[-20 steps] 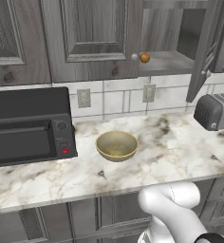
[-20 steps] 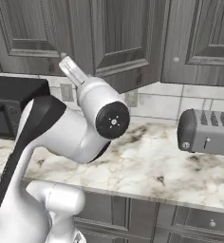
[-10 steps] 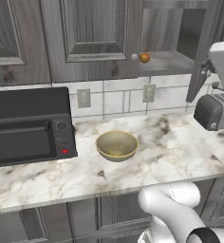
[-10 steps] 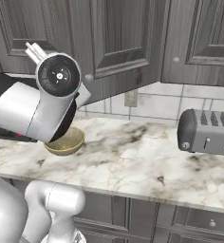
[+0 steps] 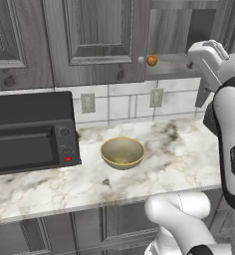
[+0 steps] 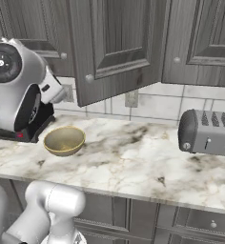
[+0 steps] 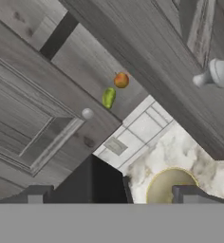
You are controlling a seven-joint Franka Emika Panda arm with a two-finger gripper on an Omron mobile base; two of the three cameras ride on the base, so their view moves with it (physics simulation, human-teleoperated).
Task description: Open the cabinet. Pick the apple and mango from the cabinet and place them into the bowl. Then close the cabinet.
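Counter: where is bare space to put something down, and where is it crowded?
The marble counter is bare between the bowl and the toaster, and along the front edge before the bowl. It is tighter on the left, where the bowl stands near the black oven.

Microwave (image 5: pixel 30 132), toaster (image 6: pixel 207 133), marble counter (image 6: pixel 133 157)

Bowl (image 6: pixel 64 141) left of toaster (image 6: pixel 208 133)
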